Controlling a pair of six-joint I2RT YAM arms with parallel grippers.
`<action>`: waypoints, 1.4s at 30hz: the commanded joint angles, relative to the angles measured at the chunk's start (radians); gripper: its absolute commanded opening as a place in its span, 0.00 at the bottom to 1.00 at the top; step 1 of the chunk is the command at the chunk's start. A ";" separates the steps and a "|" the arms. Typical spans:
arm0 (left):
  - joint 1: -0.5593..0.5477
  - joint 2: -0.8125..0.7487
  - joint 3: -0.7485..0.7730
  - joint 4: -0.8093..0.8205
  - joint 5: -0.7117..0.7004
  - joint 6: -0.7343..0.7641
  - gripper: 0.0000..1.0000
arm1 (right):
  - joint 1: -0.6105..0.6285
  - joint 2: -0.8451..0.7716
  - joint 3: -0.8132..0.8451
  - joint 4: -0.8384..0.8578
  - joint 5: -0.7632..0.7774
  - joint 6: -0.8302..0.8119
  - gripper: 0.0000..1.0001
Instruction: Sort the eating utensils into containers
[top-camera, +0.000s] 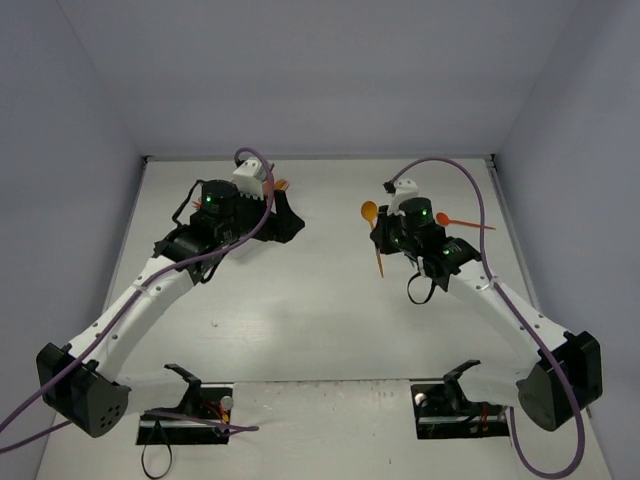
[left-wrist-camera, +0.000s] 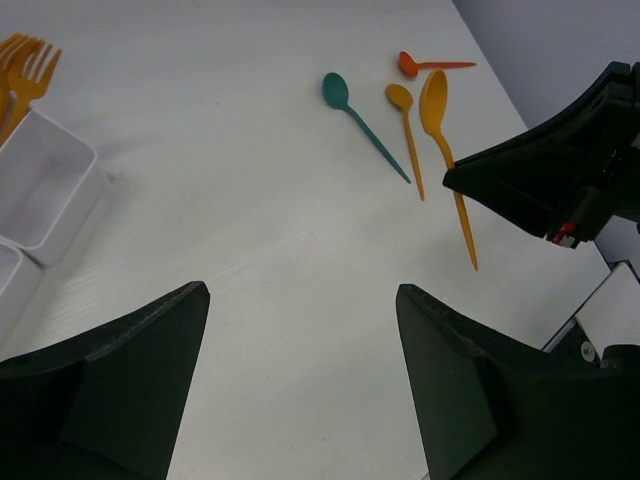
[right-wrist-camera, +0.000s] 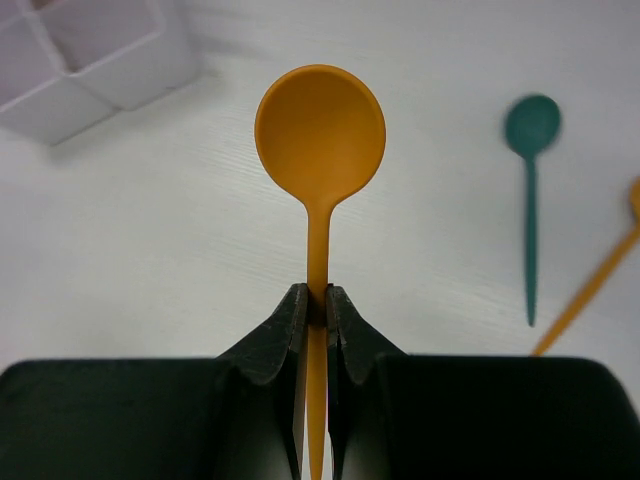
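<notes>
My right gripper (right-wrist-camera: 318, 300) is shut on the handle of a large orange spoon (right-wrist-camera: 320, 130), just below its round bowl. From above, this spoon (top-camera: 369, 211) sticks out on both sides of the right gripper (top-camera: 382, 238). A teal spoon (left-wrist-camera: 335, 90), a smaller orange spoon (left-wrist-camera: 400, 97) and a red spoon (left-wrist-camera: 408, 65) lie flat nearby on the table. The white tray (left-wrist-camera: 45, 180) shows two compartments, with orange forks (left-wrist-camera: 25, 65) in the one behind. My left gripper (left-wrist-camera: 300, 292) hangs open over bare table beside the tray, holding nothing.
Purple cables (top-camera: 480, 215) loop above both arms. Grey walls (top-camera: 560, 120) close in the table on the left, back and right. In the top view the left arm (top-camera: 215, 215) hides the tray. The red spoon (top-camera: 445, 219) lies right of the right wrist.
</notes>
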 joint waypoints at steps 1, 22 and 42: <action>-0.057 0.023 0.090 0.075 0.016 -0.014 0.73 | 0.053 -0.037 0.068 0.045 -0.218 -0.106 0.00; -0.159 0.130 0.201 -0.013 -0.089 -0.036 0.57 | 0.202 -0.002 0.137 0.045 -0.308 -0.129 0.00; -0.166 0.063 0.149 -0.089 -0.241 -0.044 0.00 | 0.240 0.057 0.161 0.045 -0.215 -0.127 0.60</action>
